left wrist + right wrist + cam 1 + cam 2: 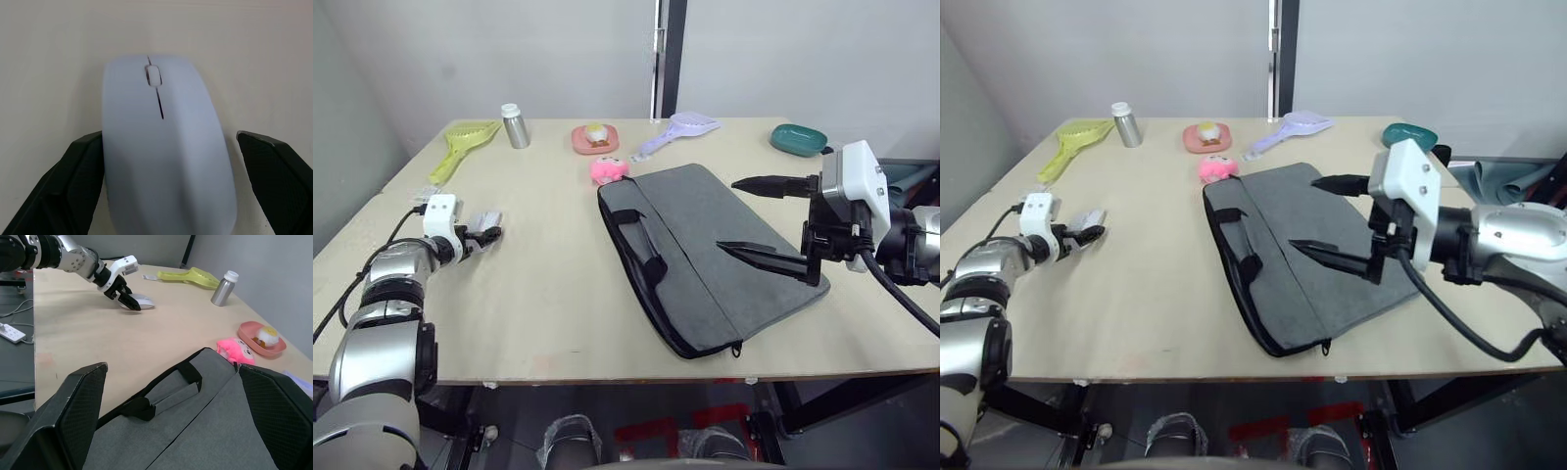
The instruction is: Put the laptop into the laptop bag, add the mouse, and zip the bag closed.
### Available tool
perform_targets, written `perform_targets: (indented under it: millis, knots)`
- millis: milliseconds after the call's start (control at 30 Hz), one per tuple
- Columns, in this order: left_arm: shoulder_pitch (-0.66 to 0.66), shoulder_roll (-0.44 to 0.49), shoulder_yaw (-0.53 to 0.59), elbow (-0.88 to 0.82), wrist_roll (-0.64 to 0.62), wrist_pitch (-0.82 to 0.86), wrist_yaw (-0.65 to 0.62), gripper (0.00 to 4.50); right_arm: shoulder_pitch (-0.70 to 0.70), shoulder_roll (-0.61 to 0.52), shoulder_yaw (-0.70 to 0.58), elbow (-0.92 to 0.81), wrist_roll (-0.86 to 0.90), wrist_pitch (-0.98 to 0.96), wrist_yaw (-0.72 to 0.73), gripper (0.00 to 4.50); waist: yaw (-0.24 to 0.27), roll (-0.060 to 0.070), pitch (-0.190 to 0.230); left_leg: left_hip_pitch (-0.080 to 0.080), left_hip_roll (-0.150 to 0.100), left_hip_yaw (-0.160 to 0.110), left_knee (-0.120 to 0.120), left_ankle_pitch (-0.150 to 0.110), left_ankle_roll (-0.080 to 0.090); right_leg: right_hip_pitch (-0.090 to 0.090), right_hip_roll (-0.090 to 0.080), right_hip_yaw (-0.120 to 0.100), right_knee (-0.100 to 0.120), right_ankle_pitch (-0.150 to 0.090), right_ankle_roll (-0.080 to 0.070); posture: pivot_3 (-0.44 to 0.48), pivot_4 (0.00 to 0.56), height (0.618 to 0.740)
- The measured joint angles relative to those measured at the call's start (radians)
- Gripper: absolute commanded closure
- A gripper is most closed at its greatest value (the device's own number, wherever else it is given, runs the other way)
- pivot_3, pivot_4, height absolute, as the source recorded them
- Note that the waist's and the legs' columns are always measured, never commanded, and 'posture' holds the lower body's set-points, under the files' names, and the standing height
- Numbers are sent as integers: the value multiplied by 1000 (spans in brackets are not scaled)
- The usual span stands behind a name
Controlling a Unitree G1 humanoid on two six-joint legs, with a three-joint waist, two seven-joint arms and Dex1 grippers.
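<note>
Your left claw (487,235) sits low on the desk (538,304) near its left edge, fingers apart around the mouse (164,147). In the left wrist view one finger (73,181) looks to touch the mouse's side while the other stands just off it, though the view is soft, so contact is uncertain. The mouse rests flat on the desk, well apart from the laptop bag (705,255).

Your right claw (754,217) hovers over the right half of the bag with its fingers spread wide, one finger (771,184) above the bag's far right corner, the other nearer the middle. The bag lies flat and slanted across the desk; its near corner reaches close to the front edge, and its black handles (641,240) fall on the side facing the mouse.

Between mouse and bag you have a broad bare stretch of desk. A pink plush toy (609,170) sits just beside the bag's far corner. Along the far edge stand a yellow scoop (460,147), a metal bottle (515,126), a pink dish (594,138), a lilac scoop (680,129) and a teal dish (798,139).
</note>
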Motion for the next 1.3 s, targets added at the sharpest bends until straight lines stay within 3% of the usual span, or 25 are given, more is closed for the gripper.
perform_targets:
  millis: [333,500,833,933,1133,1233,1300]
  knots:
    - [-49,-19,-4,77,22,-43,78,150,6,0,-2,-3,0,2,-15,7,-1,0,0,0,0,0,-1,0,0,0,0,0,-1,0,0,0,150,740]
    - [-49,-20,-4,86,27,-59,84,1643,18,0,-25,-3,-1,2,-16,0,-1,0,0,0,0,0,0,0,0,0,0,0,-1,0,0,0,150,740]
    - [-48,3,-17,99,65,-72,19,1645,-27,27,-1,-3,24,-15,-17,0,-6,0,0,1,0,0,-1,0,0,0,0,0,-1,0,0,0,150,740]
    - [-41,12,-54,95,95,-110,-87,1645,-43,39,25,-3,29,-21,-17,0,-4,0,0,1,0,0,-1,0,0,0,0,0,-1,0,0,0,150,740]
    - [42,25,-105,-25,81,-194,-471,1645,-49,55,70,0,29,-21,-16,0,1,0,0,0,0,1,-3,0,0,0,-1,0,-2,0,0,0,150,740]
    - [70,36,-103,-152,14,-111,-662,1645,-54,55,99,3,35,7,-35,0,1,0,1,0,0,1,-4,0,0,-1,-1,0,-2,0,0,0,150,740]
    - [146,110,-133,-344,-45,44,-832,1645,-114,77,164,20,52,83,-123,0,-16,1,1,1,0,3,-5,0,-1,-2,0,1,-2,0,0,0,150,740]
